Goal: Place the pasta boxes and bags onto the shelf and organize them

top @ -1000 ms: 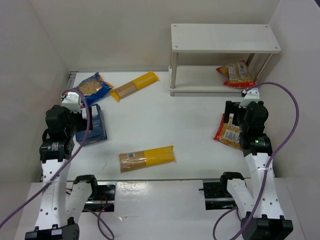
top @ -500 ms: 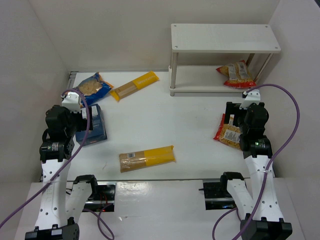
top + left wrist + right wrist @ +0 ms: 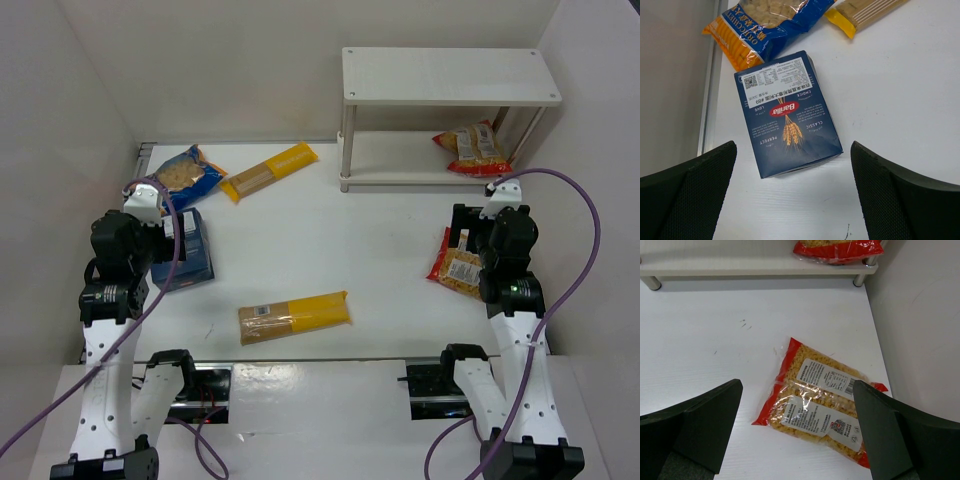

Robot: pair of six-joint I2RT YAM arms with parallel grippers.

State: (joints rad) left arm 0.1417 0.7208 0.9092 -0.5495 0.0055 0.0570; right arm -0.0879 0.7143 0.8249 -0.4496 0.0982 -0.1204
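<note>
The dark blue box (image 3: 190,250) lies flat at the left; in the left wrist view (image 3: 785,112) it sits just ahead of my open, empty left gripper (image 3: 792,150). The blue-orange bag (image 3: 185,172) and one yellow spaghetti pack (image 3: 268,171) lie beyond it. A second spaghetti pack (image 3: 294,316) lies near the front. My right gripper (image 3: 796,385) is open above a red-edged bag (image 3: 822,402) on the table at the right (image 3: 457,262). The other red-edged bag (image 3: 470,148) lies on the lower tier of the white shelf (image 3: 450,75).
White walls close in on the left (image 3: 60,150) and right (image 3: 600,150). The shelf's front legs (image 3: 345,180) stand on the table at the back right. The shelf's lower board (image 3: 740,267) runs across the top of the right wrist view.
</note>
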